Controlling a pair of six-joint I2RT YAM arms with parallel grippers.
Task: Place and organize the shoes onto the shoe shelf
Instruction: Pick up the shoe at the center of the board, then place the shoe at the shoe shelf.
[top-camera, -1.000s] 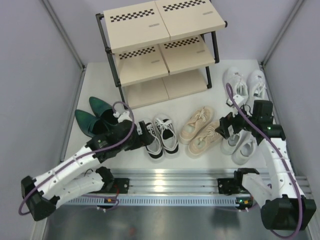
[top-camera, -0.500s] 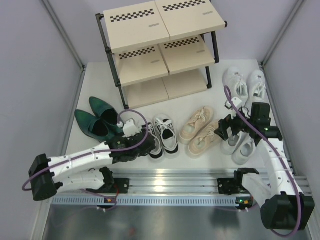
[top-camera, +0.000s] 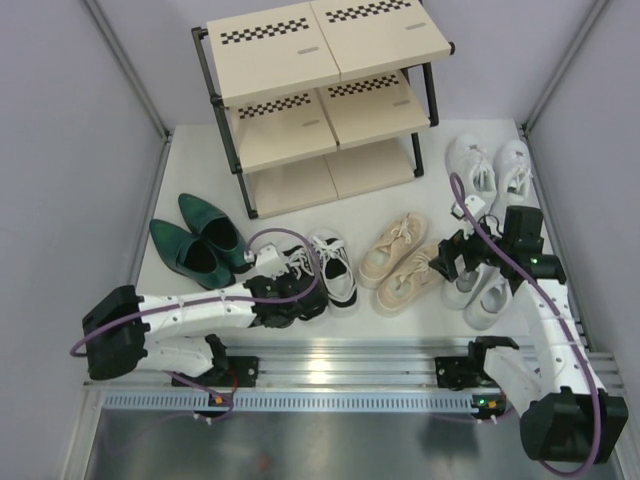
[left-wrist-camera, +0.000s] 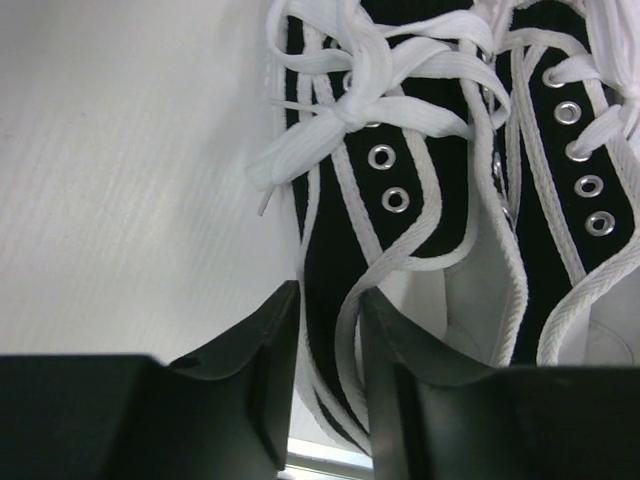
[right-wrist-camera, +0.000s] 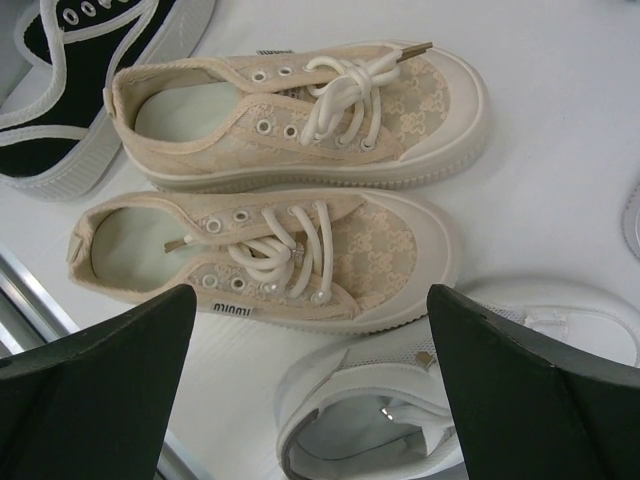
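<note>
In front of the three-tier, black-framed beige shoe shelf (top-camera: 270, 70), the left gripper (left-wrist-camera: 328, 300) stood with narrow jaws astride the side wall of one black-and-white lace sneaker (left-wrist-camera: 400, 220); whether it pinched was unclear. The right gripper (right-wrist-camera: 310, 300) gaped wide and empty above two beige lace sneakers (right-wrist-camera: 300, 180). The arms partly hid some shoes. Ten shoes, five pairs, all lay before the shelf.

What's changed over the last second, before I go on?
The left end effector sank to the heel end of the left black-and-white sneaker and narrowed from wide open around its outer wall; a firm grip isn't clear yet. The right end effector stayed wide open above the beige sneakers. No shoe visibly shifted; the shoe shelf stayed bare.
</note>
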